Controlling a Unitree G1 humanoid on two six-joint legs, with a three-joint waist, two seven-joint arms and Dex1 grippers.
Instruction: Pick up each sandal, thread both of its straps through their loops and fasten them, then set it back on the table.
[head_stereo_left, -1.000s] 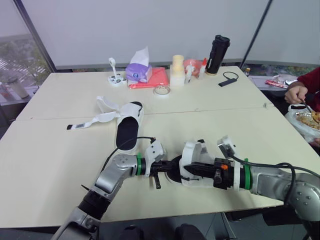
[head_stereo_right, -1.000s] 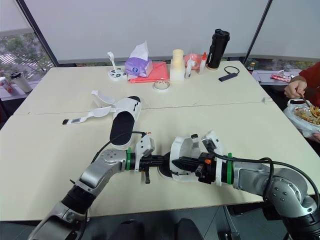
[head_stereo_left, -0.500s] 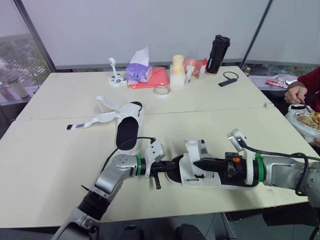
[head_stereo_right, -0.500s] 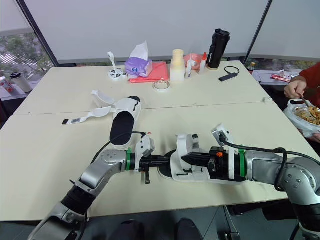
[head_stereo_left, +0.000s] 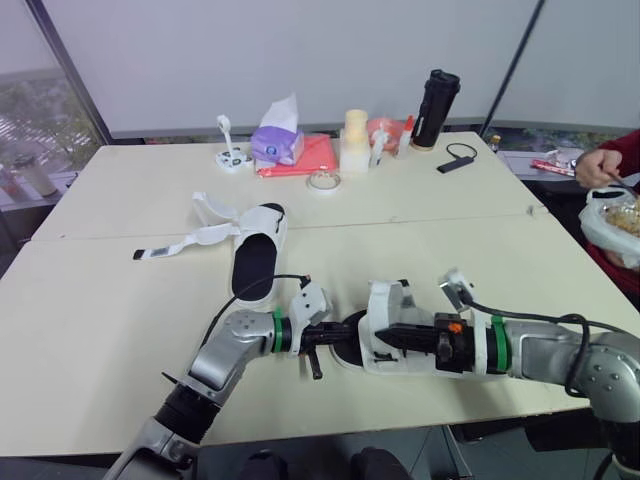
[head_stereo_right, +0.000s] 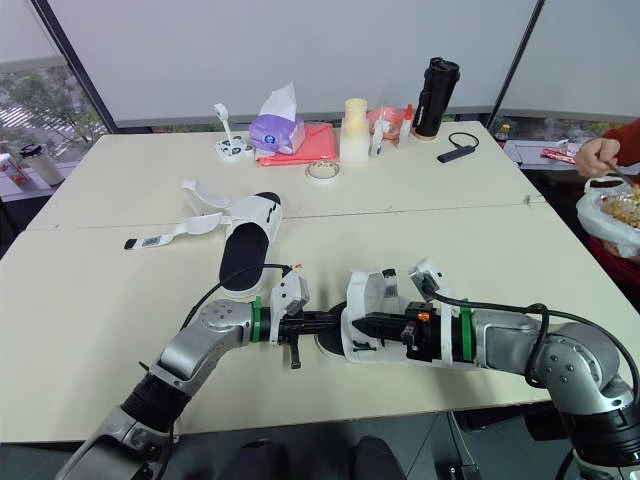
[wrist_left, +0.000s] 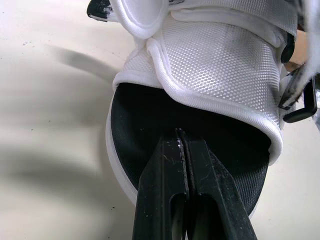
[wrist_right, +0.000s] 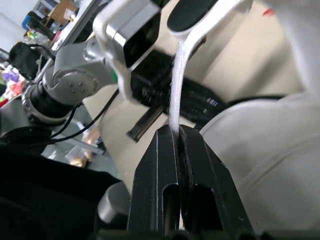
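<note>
The sandal (head_stereo_left: 388, 312) lies near the table's (head_stereo_left: 100, 330) near edge, between the two arms. The right gripper (wrist_right: 176, 131) is clamped on a thin white strap (wrist_right: 179, 75), which runs edge-on out of its tips. The left gripper (wrist_left: 180, 137) has its fingers pressed together, with the tips over the black sole at the sandal's left end. Whether they pinch the rim or merely rest on it is hard to tell.

Likely risks:
- The strap is held by a narrow bite, so a sideways pull could slide it out of the tips before it is fastened.
- If the left gripper only rests on the sole, any tug from the right would drag or twist the sandal rather than tension the strap.
- The sandal sits close to the near edge, so a slip there could drop it off the table.

The other sandal (head_stereo_left: 255, 258) lies far left, straps splayed open and untouched.
</note>
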